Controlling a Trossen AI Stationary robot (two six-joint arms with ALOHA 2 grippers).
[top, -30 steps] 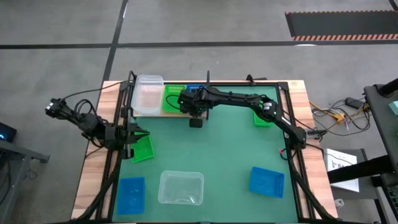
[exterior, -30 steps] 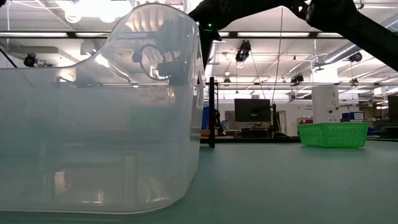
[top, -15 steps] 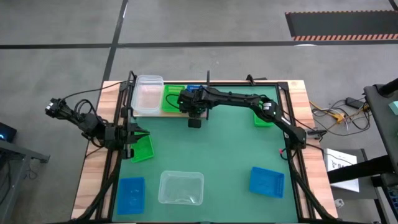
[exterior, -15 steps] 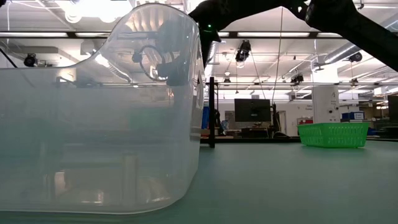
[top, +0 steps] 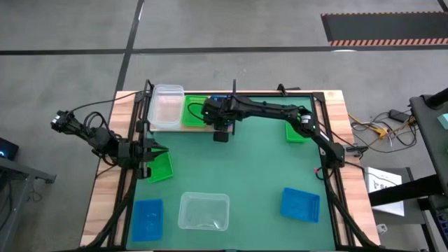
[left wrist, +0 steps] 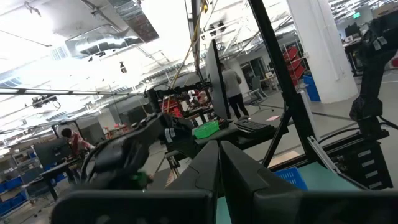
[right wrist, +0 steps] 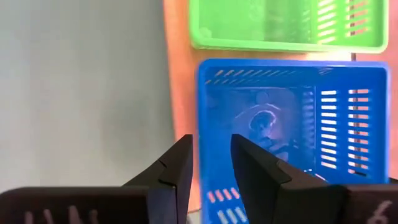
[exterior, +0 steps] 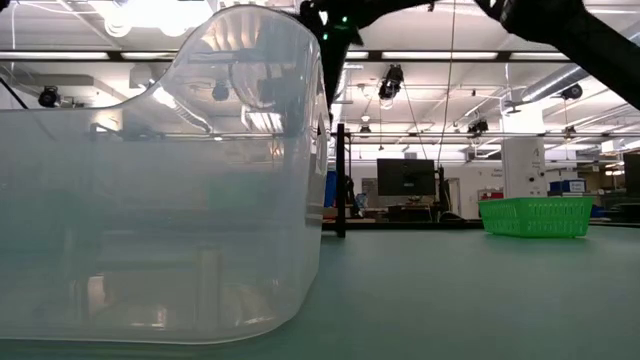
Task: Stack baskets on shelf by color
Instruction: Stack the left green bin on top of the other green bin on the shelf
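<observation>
On the light-wood shelf (top: 183,127) at the table's far side stand a clear basket (top: 166,106), a green basket (top: 194,110) and a blue basket (right wrist: 273,124), side by side on their bottoms. My right gripper (right wrist: 211,152) hangs open just above the blue basket, one finger either side of the wall that faces the mat. It touches nothing that I can see. My left gripper (left wrist: 219,168) is shut and empty at the table's left edge, above a green basket (top: 162,168) on the mat.
On the green mat lie a blue basket (top: 148,217), a clear basket (top: 204,211) that fills the low view's left (exterior: 160,200), another blue basket (top: 300,204) and a green basket (top: 297,131) at the right. Black uprights stand at the shelf's ends.
My right gripper has risen a little above the shelf. The blue basket has stayed on the board beside the green one.
</observation>
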